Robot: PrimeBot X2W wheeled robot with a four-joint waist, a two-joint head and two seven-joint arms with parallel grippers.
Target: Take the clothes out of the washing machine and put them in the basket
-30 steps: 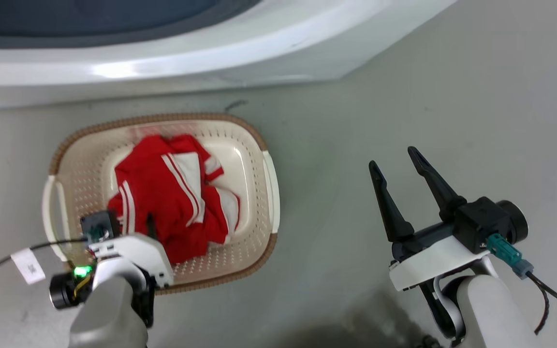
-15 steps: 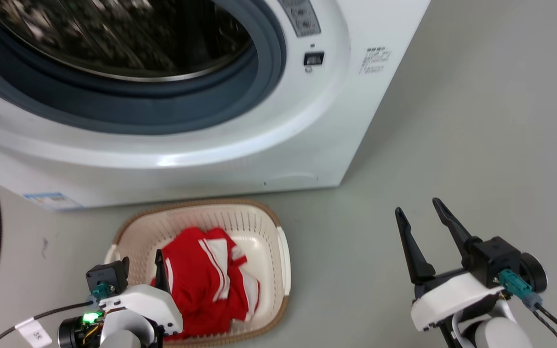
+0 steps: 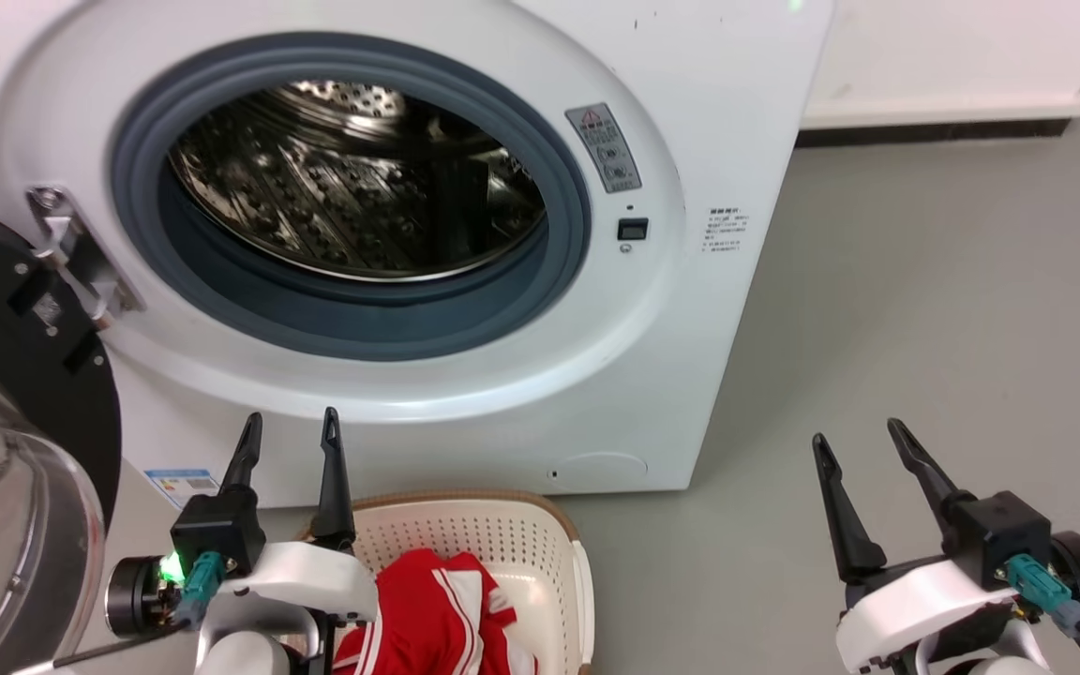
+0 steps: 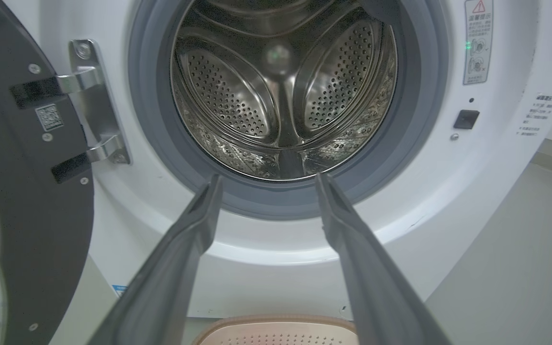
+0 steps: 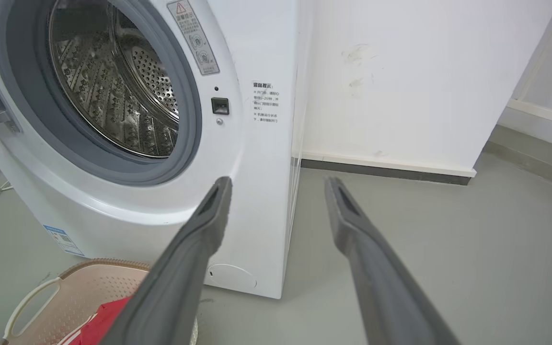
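The left gripper [image 3: 289,417] and right gripper [image 3: 857,433] are spread open, holding nothing. The bright red striped clothes [image 3: 437,609] lie in the small cream plastic basket [image 3: 502,539] on the floor [image 3: 877,281] by the big white washing machine [image 3: 718,122]. Its shiny steel drum [image 4: 281,96] looks empty (near bottom hidden), so the job seems done.

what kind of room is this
Probably a laundry or utility room: a white front-loading washing machine, a basket holding red clothes in front of it, and a bare grey floor.
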